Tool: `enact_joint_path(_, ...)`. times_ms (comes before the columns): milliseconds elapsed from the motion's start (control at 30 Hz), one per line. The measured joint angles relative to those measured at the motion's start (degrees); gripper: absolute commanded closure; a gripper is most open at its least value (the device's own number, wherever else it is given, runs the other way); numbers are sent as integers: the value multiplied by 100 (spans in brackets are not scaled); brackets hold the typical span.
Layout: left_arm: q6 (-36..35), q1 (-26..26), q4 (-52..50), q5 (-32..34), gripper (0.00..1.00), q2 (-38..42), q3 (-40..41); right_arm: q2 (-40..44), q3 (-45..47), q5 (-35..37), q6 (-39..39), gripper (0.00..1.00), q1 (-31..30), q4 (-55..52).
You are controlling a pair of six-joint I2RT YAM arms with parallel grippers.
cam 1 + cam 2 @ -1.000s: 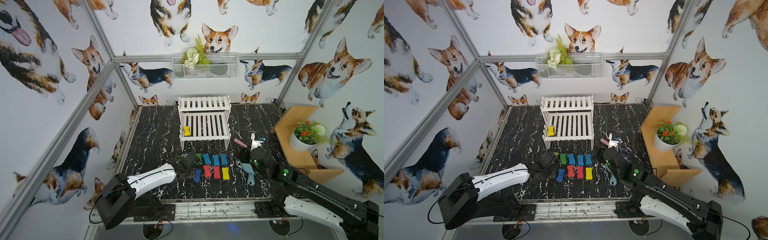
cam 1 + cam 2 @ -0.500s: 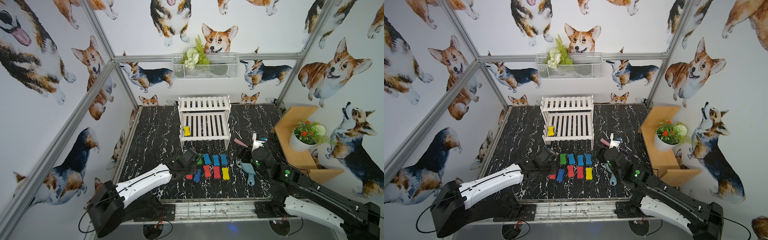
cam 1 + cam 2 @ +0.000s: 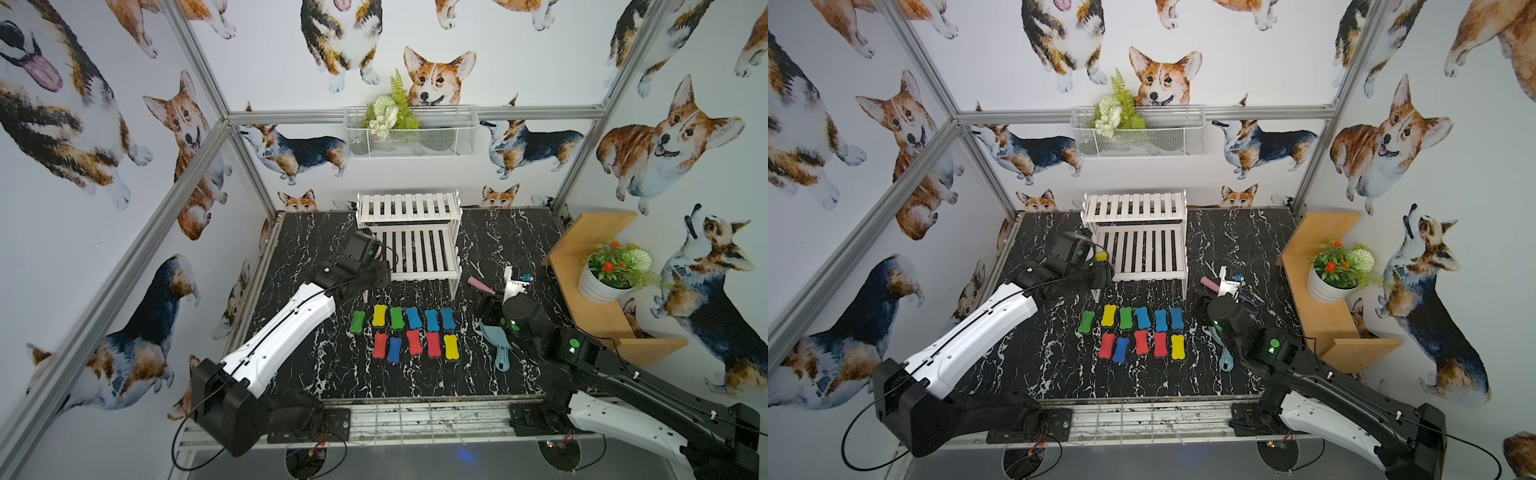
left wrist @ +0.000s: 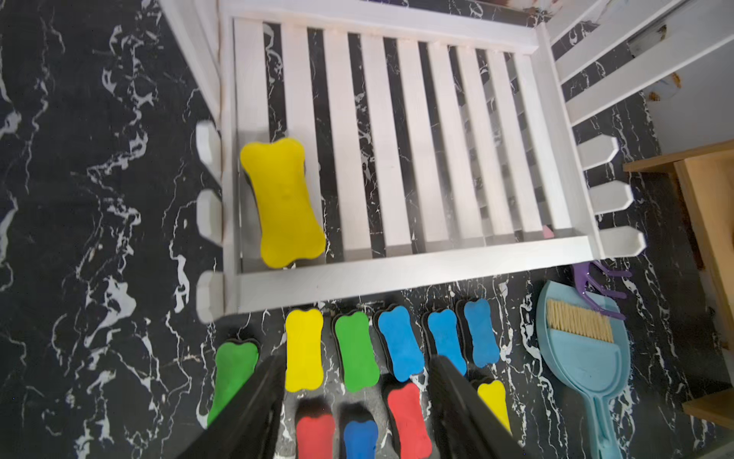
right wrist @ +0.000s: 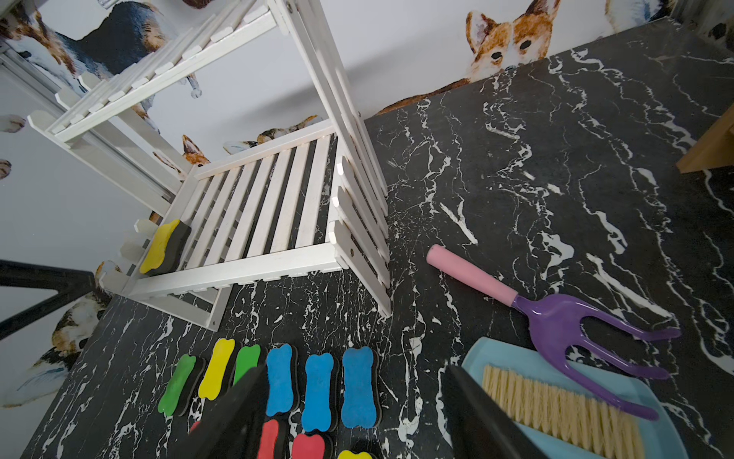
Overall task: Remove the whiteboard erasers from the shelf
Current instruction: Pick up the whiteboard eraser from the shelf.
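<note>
Yellow top, black felt underside: whiteboard eraser (image 4: 284, 202), bone-shaped, flat at the lower tier's left end.
Shelf (image 4: 417, 264): white wooden slats, picket sides.
Table erasers (image 3: 413, 318): eleven, two rows on marbled black tabletop (image 3: 498, 232).
Left gripper (image 4: 355, 369): jaws apart, empty.
Right gripper (image 5: 353, 381): jaws wide, empty.

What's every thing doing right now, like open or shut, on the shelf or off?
Yellow bone-shaped eraser: lying on the lower tier of the white slatted shelf.
Eleven coloured bone-shaped erasers: on the black marble table, in two rows.
Left gripper: open, empty.
Right gripper: open, empty.
Light-blue plastic dustpan: flat, brush inside.
</note>
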State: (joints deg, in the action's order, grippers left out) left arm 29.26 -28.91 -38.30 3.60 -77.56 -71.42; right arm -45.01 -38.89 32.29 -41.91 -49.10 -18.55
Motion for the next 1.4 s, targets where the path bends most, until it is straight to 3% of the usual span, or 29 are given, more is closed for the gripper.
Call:
enact_joint_path(367, -468, 153, 13, 466, 38, -911, -612, 2, -83, 28, 4, 25, 2, -7)
enact_joint_path(1400, -527, -50, -46, 1392, 41, -1631, -859, 90, -2, 103, 0, 25, 4, -13)
